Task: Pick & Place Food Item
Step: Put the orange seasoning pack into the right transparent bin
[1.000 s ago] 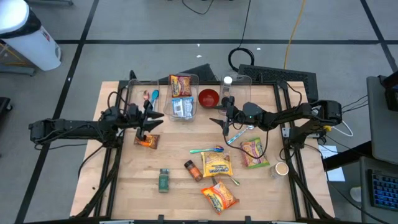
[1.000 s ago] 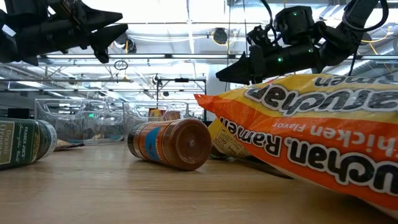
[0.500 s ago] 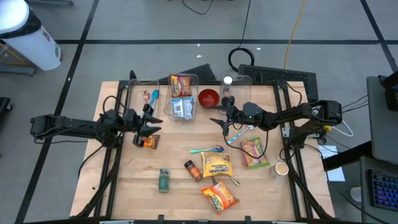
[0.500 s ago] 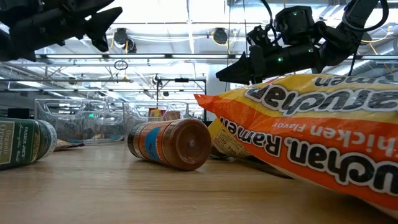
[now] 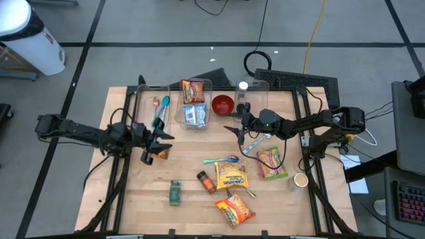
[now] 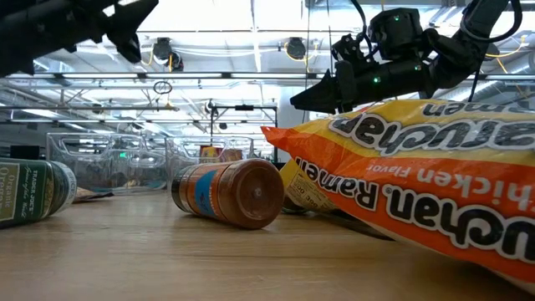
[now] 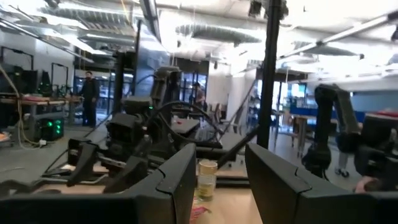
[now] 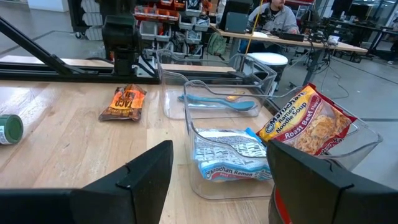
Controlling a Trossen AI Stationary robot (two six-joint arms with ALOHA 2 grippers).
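Packet: small orange snack packet [image 5: 158, 152], lying flat on the table [image 5: 133, 199], left of centre, out in the open.
Handling: judged light and soft; a crinkly foil wrapper, likely slippery, that will buckle when pinched. The contents may crush, so a gentle squeeze should do.
Where to hold: across the narrow width at the middle, or on a sealed end seam. It lies flat, so the fingertips must come right down to the wood to get under an edge.
Left gripper: left gripper [image 5: 159, 139] hovers well above the packet, not touching it. Its fingers are apart with nothing between them.
Relation: the packet sits well below and just left of the fingertips; the wrist points level across the table, not down at it.
Right gripper: right gripper [image 5: 232, 129] waits to the right of centre, fingers spread and empty, facing the bin [image 5: 194, 109].
Bin: clear, at the far edge, already holding ramen packs; a likely drop place.
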